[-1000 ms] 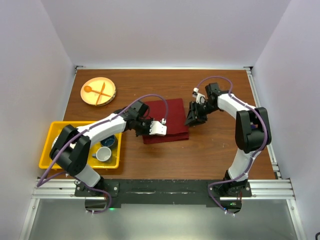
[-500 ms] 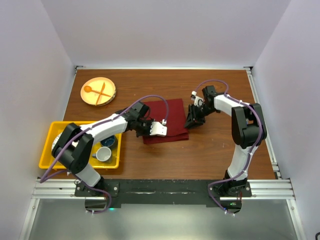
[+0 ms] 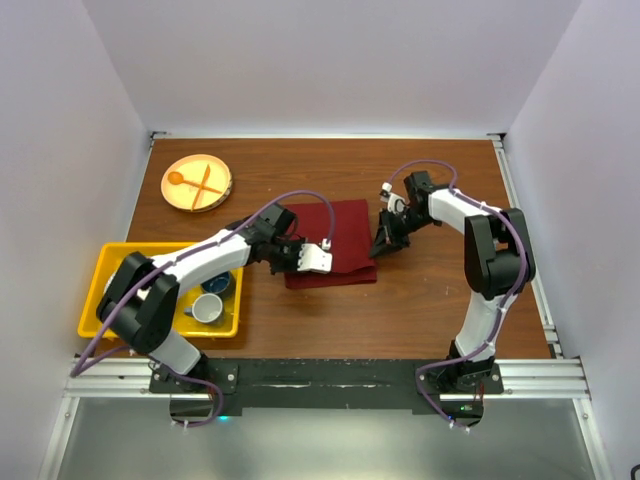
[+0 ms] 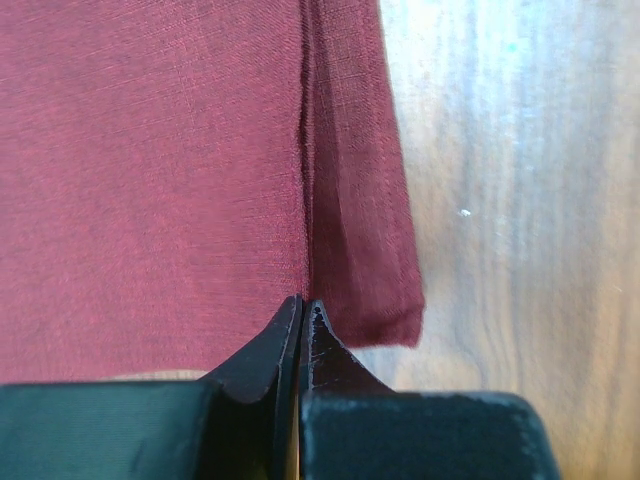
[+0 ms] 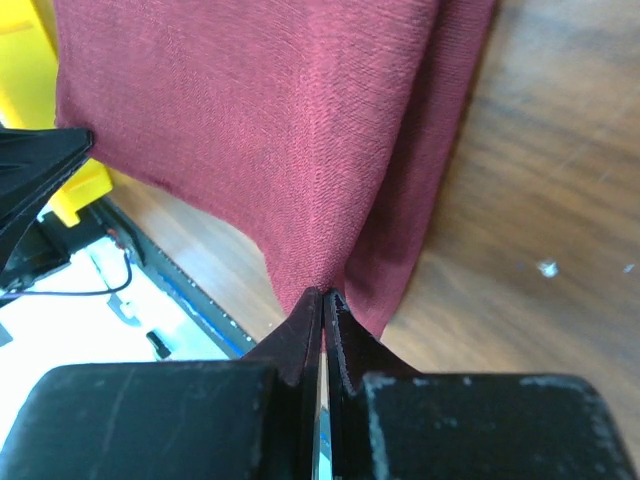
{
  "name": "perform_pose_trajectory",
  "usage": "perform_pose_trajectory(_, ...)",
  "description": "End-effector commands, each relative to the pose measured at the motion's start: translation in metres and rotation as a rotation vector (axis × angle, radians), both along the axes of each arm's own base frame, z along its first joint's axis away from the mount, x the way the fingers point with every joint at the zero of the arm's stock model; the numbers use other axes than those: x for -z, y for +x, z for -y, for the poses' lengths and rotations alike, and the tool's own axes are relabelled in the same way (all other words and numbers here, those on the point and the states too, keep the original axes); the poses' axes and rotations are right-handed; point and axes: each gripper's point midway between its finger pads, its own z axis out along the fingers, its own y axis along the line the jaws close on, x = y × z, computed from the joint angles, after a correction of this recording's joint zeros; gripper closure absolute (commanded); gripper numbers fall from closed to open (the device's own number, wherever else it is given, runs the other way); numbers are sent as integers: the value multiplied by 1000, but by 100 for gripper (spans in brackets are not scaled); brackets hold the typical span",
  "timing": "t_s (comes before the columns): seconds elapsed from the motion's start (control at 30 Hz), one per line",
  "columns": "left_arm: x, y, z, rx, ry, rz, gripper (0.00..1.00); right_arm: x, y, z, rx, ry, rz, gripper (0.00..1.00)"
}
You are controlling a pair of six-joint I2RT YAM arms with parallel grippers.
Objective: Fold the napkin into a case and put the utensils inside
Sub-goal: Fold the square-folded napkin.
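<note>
The napkin (image 3: 340,225) is lying in the middle of the table (image 3: 430,290), already doubled over into a squarish pad of several layers. The wrist views are showing a fold line running up its face and a narrower flap lying beside it. It looks like thin woven cloth: light, limp and not at all slippery or fragile. I would expect it to be sagging and dragging rather than holding a shape, and any crease will be loosening unless it is pressed flat. The best places to take hold are the edges and corners. All the layers should go between the pads together, because a pinch on the top layer alone will be peeling the fold open.

The left gripper (image 4: 302,312) is sitting at one edge near a corner, its fingers pressed together with no gap, seemingly nipping the cloth where the fold line meets them. The right gripper (image 5: 322,300) is closing tight on the opposite side, and the fabric is rising in a small peak into its tips, so it is clamping the napkin.

The orange utensils are showing in the top view. Further out, a yellow tray (image 3: 100,290) holding cups (image 3: 208,308) is standing at the left, and a pale yellow plate (image 3: 215,170) is resting at the far left corner.
</note>
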Motion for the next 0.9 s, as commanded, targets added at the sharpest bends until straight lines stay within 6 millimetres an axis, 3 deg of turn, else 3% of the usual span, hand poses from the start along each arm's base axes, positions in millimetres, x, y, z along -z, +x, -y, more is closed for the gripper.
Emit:
perform_pose_trajectory(0.0, -28, -13, 2, 15, -64, 14, 100, -36, -12, -5, -38, 60, 46, 100)
perform_pose_trajectory(0.3, -15, -25, -1, 17, -58, -45, 100, -28, -32, -2, -59, 58, 1, 100)
perform_pose_trajectory(0.5, 2, -27, 4, -3, -63, -96, 100, -2, -31, 3, -60, 17, -10, 100)
perform_pose_trajectory(0.87, 40, -37, -4, -35, -18, -157, 100, 43, -27, 16, -63, -94, -24, 100)
